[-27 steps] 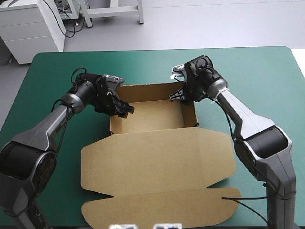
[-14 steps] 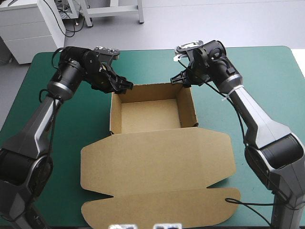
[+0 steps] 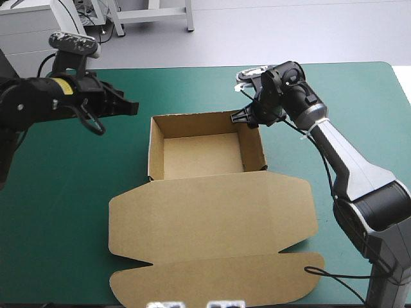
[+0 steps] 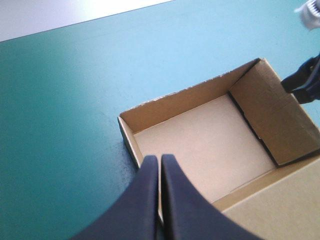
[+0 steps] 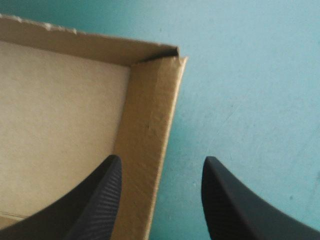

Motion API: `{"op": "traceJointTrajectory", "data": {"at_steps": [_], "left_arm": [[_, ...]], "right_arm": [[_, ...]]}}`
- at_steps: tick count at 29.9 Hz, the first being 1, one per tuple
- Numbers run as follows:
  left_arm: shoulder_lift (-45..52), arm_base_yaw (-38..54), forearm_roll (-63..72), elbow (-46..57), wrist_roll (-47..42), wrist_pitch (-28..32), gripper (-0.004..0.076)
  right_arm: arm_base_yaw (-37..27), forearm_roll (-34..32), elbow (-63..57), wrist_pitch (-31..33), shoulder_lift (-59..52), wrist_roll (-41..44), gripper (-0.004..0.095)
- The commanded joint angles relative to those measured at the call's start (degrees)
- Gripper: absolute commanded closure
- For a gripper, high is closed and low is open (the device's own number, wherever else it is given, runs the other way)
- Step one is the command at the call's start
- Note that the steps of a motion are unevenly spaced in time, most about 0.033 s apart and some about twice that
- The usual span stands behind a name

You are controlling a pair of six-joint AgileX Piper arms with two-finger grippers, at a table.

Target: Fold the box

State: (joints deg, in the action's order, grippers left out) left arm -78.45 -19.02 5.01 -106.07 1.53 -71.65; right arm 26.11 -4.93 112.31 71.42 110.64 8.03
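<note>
Brown box (image 3: 212,212), an open tray, on the teal-green table (image 3: 359,96)

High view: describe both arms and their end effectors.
The left arm is black with a yellow label; the right arm has grey shells, black joints and a white band. The left end effector and right end effector each carry two broad black fin-shaped fingers.
</note>
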Motion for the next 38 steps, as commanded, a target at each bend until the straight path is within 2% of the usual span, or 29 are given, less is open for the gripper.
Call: {"op": "traceJointTrajectory", "data": {"at_steps": [1, 10, 16, 18, 23, 31, 38], "left_arm": [[6.84, -0.21, 0.10, 4.95, 1.65, -2.30, 0.0731], [23.71, -0.21, -8.27, 33.46, 0.98, -0.75, 0.0731], [33.81, -0.21, -8.79, 48.98, 0.51, 0.01, 0.0731], [36.91, -0.21, -8.79, 53.31, -1.13, 0.79, 0.0731], [43.58, -0.21, -8.79, 62.97, -2.09, 4.29, 0.0731], [50.49, -0.21, -8.79, 71.04, -2.52, 4.75, 0.0731], [51.41, -0.21, -8.79, 71.47, -2.70, 4.09, 0.0731]], "right_arm": [[-1.11, 0.04, -3.01, 0.08, -3.37, -0.14, 0.0459], [-1.49, 5.63, -6.37, -4.48, -2.52, -0.34, 0.0468], [-1.49, 5.48, -6.37, -2.31, 0.62, -0.34, 0.0478], [-1.49, 5.48, -6.37, -1.71, 1.46, -0.34, 0.0552], [-1.53, 4.93, -6.26, -1.70, 1.68, -0.21, 0.0931], [-5.69, 0.15, -6.26, 0.09, -0.18, 2.04, 0.0927], [-17.17, -0.90, -6.26, 0.09, -4.88, -0.56, 0.0927]]}}
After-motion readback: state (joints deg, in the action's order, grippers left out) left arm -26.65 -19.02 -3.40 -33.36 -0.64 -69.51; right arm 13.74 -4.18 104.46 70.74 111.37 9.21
